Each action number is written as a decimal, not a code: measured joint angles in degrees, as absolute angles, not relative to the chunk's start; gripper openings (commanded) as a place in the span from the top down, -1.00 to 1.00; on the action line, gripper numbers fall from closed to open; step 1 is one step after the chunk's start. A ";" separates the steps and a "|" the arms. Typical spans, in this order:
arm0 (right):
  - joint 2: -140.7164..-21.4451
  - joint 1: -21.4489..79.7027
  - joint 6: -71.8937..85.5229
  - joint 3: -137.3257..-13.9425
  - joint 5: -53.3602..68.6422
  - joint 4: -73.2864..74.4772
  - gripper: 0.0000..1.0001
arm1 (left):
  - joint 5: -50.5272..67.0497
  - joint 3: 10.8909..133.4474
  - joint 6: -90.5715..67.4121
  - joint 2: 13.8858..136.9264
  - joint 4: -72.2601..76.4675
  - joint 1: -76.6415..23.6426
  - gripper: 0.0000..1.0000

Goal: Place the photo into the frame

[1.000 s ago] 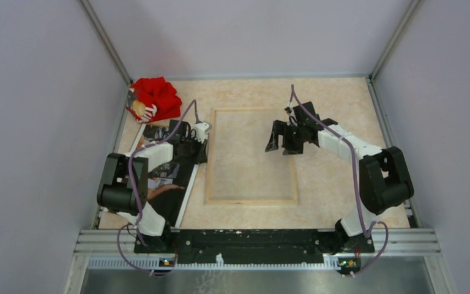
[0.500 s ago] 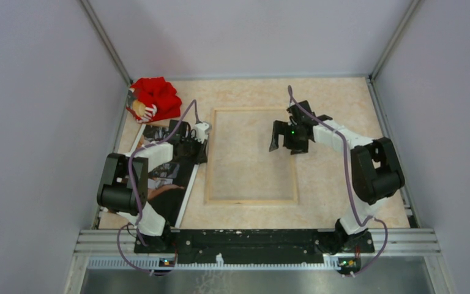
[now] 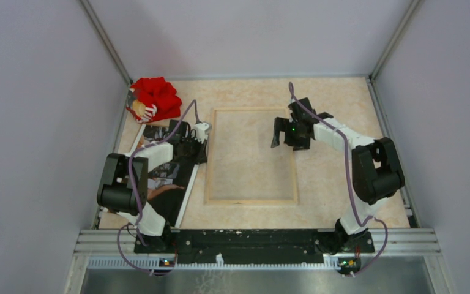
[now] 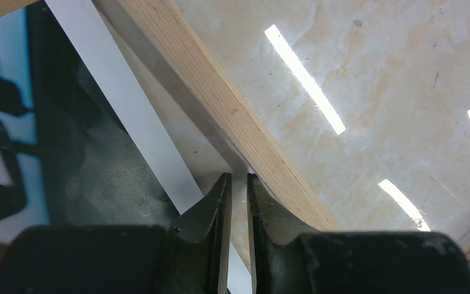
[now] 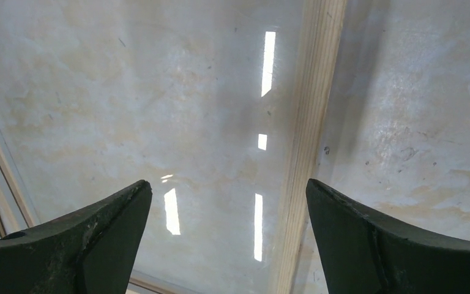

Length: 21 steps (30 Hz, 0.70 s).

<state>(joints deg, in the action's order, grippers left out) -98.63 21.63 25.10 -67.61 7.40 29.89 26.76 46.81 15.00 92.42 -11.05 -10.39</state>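
Nearest us on the left, the photo (image 3: pixel 174 193) lies face up on the table (image 3: pixel 330 184), partly under the left arm. At its right edge the left gripper (image 4: pixel 237 179) shows fingers almost together, with a slit between them (whether they nip the white border we cannot tell). Just beside it the frame (image 3: pixel 251 200) lies flat, the table showing through its clear pane. The right gripper (image 5: pixel 226 184) hangs spread wide over the frame's right rail. Farthest off, a red bundle (image 3: pixel 157 97) sits in the left corner.
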 measured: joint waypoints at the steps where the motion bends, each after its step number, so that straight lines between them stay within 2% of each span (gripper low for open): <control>1: -98.63 21.63 25.12 -67.55 7.60 29.85 -0.91 | 26.76 46.81 15.00 92.42 -11.05 -10.39 0.58; 21: -98.48 22.00 27.22 -64.47 11.31 26.61 -0.83 | 27.68 47.29 14.92 93.32 -10.72 -10.11 0.59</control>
<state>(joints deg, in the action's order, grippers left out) -98.48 22.00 27.22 -64.47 11.31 26.61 27.68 47.29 14.92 93.32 -10.72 -10.11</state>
